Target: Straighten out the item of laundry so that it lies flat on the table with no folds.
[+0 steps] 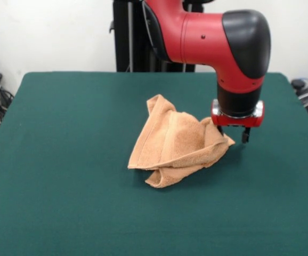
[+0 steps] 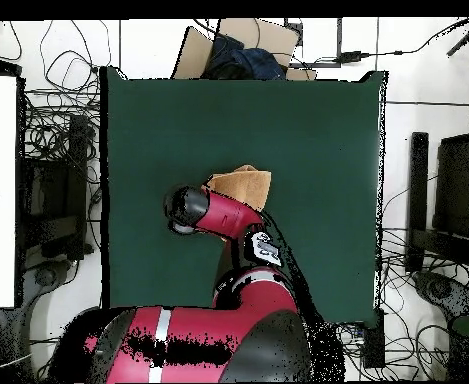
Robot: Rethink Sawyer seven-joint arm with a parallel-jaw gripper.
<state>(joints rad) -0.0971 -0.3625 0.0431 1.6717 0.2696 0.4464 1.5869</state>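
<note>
- The gripper (image 1: 233, 133) hangs from the red and black arm (image 1: 218, 37) low over the large table covered in dark green felt-like cloth (image 1: 63, 176), its two thin dark fingers (image 1: 245, 136) pointing down at the cloth.
- In the front view one finger stands clear just off the towel's pointed corner; the other is partly hidden behind that corner.
- How far the fingers are spread I cannot tell, nor whether they have any cloth between them (the corner covers the spot where that would show).
- The small peach-orange terry-cloth towel (image 1: 172, 144) lies right against the gripper, spreading away from it towards the middle of the table.
- The towel is crumpled, not flat: the corner next to the gripper rises in a raised fold, a second peak stands up on the side farther from the gripper, and a rolled edge runs along its front.
- A woven band shows as a faint line along the folded flap in the front view.
- In the overhead view the arm's black wrist end (image 2: 185, 210) covers the gripper, and only part of the towel (image 2: 243, 185) shows as an orange patch just beyond the arm.
- Bare green cloth surrounds the gripper and towel on all sides; both sit well away from the table's edges.
</note>
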